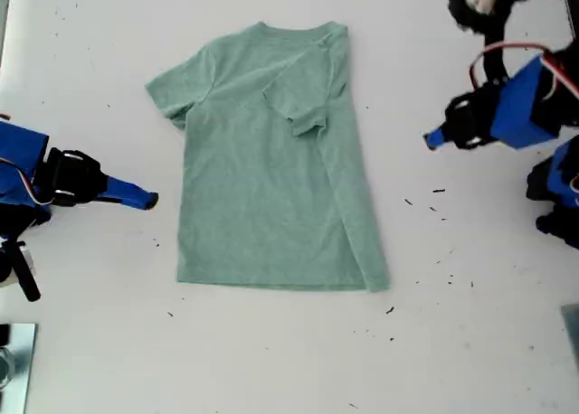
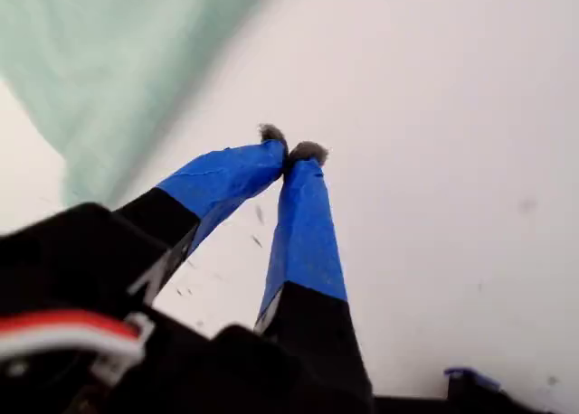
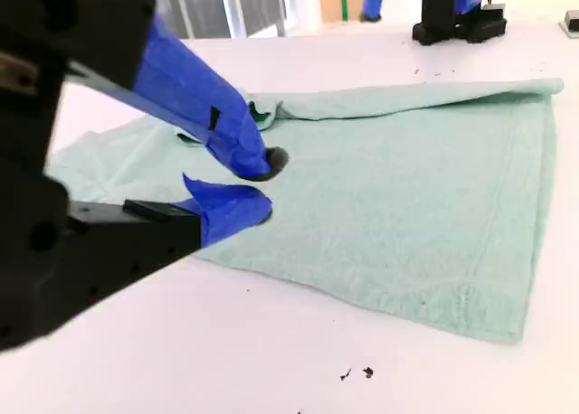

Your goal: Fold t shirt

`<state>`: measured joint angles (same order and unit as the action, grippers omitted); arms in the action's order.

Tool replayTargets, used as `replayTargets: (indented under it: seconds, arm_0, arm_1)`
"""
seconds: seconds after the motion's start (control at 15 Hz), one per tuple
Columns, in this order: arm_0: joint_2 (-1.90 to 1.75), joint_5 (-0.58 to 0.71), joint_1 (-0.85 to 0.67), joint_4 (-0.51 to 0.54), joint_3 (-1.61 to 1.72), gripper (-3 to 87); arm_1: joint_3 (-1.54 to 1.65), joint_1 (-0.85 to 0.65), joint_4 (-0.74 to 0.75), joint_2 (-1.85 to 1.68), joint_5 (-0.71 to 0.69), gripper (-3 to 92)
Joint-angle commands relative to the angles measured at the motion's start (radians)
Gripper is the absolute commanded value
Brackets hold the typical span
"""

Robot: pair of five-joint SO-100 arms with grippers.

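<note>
Lying half-folded, t shirt [image 1: 271, 170], my first gripper [image 2: 291, 150] pinched together, my second gripper [image 3: 264, 186] slightly parted.

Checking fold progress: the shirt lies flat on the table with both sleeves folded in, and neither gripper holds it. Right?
Not quite. The exterior view shows only one sleeve of the shirt folded in, the one on that view's right; the other sleeve lies spread out. The rest holds.
</note>
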<state>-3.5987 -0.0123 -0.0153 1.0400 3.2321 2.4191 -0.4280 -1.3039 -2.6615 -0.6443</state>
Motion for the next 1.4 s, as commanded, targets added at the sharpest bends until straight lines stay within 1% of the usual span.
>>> replayTargets:
  seconds: [0.0, 0.07, 0.2, 0.27, 0.33, 0.4, 0.47, 0.6, 0.67, 0.87, 0.93, 1.0, 1.07, 1.13, 1.33]
  arm_0:
    - [-0.006, -0.015, 0.002, -0.015, 0.015, 2.6]
    - [-0.006, -0.021, 0.003, -0.021, 0.015, -0.2]
    - [0.017, -0.020, -0.031, -0.067, -0.032, -0.3]
    - [0.187, -0.025, -0.054, -0.100, -0.130, -0.3]
    - [0.492, -0.017, -0.075, -0.080, -0.339, -0.3]
    - [0.787, 0.035, -0.114, -0.011, -0.577, -0.3]
    - [0.996, 0.112, -0.176, 0.084, -0.792, -0.3]
    - [1.299, 0.301, -0.359, 0.298, -1.121, -0.2]
    - [1.385, 0.400, -0.459, 0.359, -1.232, -0.2]
    - [1.499, 0.632, -0.739, 0.428, -1.448, -0.2]
    - [1.528, 0.687, -0.793, 0.442, -1.493, 10.4]
    - [1.542, 0.715, -0.825, 0.451, -1.506, 22.8]
    - [1.543, 0.732, -0.841, 0.456, -1.508, 26.7]
    - [1.543, 0.736, -0.850, 0.459, -1.508, 28.0]
    - [1.562, 0.738, -0.867, 0.446, -1.480, 28.1]
  arm_1:
    - [0.290, 0.032, 0.041, -0.229, 0.087, 2.5]
    - [0.368, 0.031, 0.038, -0.310, 0.098, 2.5]
    - [0.417, 0.037, 0.063, -0.354, 0.101, 2.5]
    - [0.420, 0.037, 0.066, -0.353, 0.101, 2.5]
    - [0.420, 0.035, 0.067, -0.353, 0.101, 2.5]
    - [0.420, 0.035, 0.069, -0.354, 0.103, 2.5]
    - [0.416, 0.037, 0.069, -0.357, 0.104, 2.5]
    - [0.414, 0.038, 0.069, -0.376, 0.103, 2.5]
    - [0.416, 0.038, 0.069, -0.391, 0.103, 2.5]
    - [0.422, 0.048, 0.051, -0.445, 0.109, 2.5]
    - [0.428, 0.052, 0.043, -0.471, 0.115, 2.5]
    - [0.436, 0.055, 0.032, -0.503, 0.120, 2.5]
    - [0.442, 0.060, 0.025, -0.535, 0.124, 2.5]
    - [0.449, 0.063, 0.020, -0.561, 0.127, 2.5]
    - [0.454, 0.060, 0.021, -0.568, 0.121, 2.5]
